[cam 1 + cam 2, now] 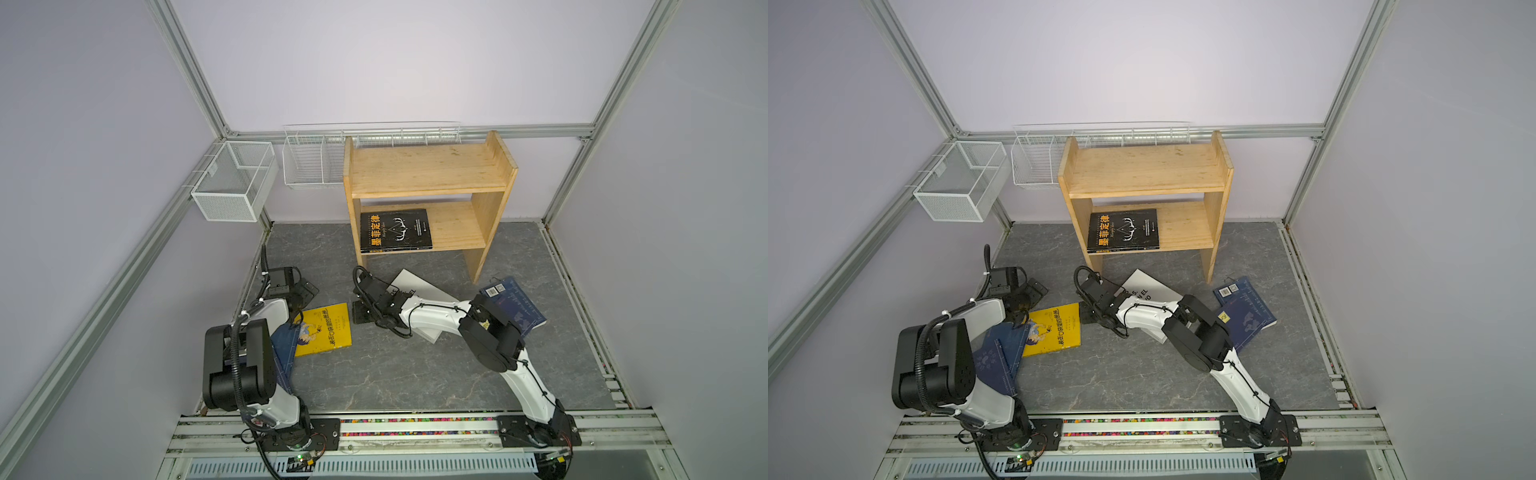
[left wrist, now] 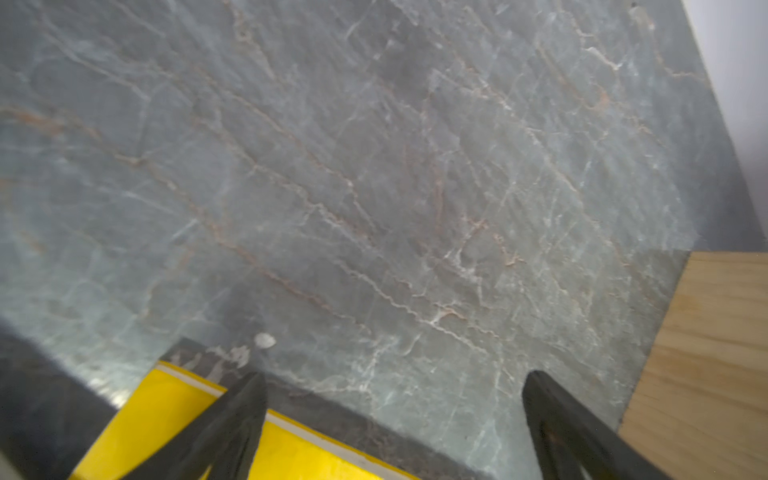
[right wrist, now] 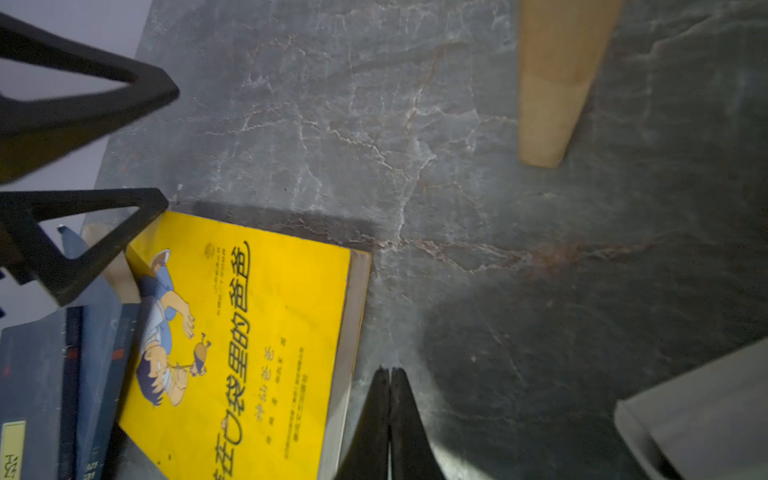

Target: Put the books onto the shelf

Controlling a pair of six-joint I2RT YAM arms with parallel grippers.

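Left end effector [image 2: 397, 374] is spread wide with nothing between its fingers. One finger [image 2: 245, 399] hangs over a corner of the yellow book [image 1: 324, 330], the other over bare counter [image 1: 395, 374]. Right end effector [image 3: 390, 372] is pinched fully closed, the two tips pressed together and gripping nothing. It points down at the counter just beside the yellow book's page edge; contact with the surface cannot be made out.

And the books! The black book [image 1: 395, 230] lies flat on the lower tier of the shelf [image 1: 428, 166], against its left side panel. The yellow book lies on the counter in front of the shelf, off past its left panel. The white book [image 1: 415, 286] rests on the counter just in front of the shelf, partly under the right arm. One navy book [image 1: 515, 307] sits in front of the shelf's right panel. More navy books [image 1: 1000, 357] lie beyond the yellow one, farther from the shelf, tucked under the left arm.
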